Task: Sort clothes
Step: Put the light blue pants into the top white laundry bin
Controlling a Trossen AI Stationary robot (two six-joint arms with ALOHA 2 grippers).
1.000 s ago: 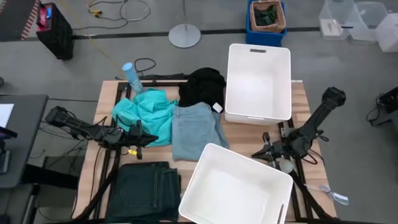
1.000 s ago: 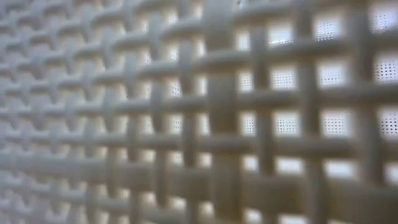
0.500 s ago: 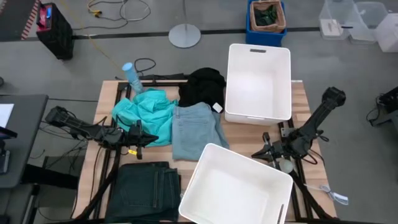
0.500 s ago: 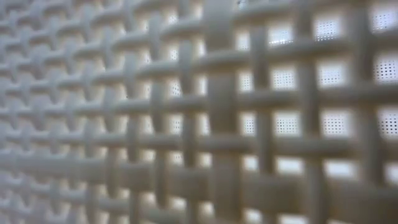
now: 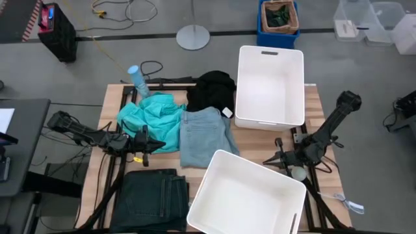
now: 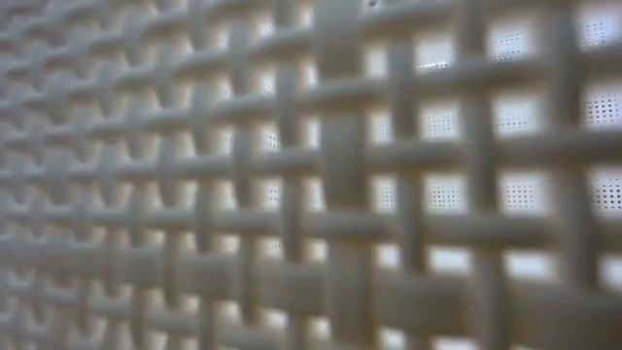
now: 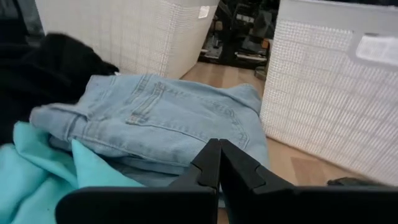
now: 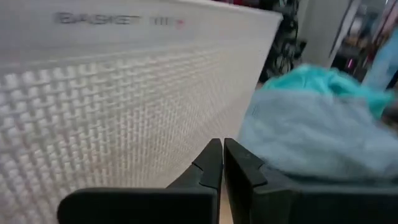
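Sorting not begun: I hold both jaws together, empty, one at the turquoise top, one by the white bins; next I open over 1 garment.

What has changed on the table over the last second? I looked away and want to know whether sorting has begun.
Nothing visibly changed. The left gripper stays shut and empty at the turquoise top, the right gripper stays shut and empty between the two white bins. The pale denim piece, black top and dark jeans lie where they were, none in a bin.
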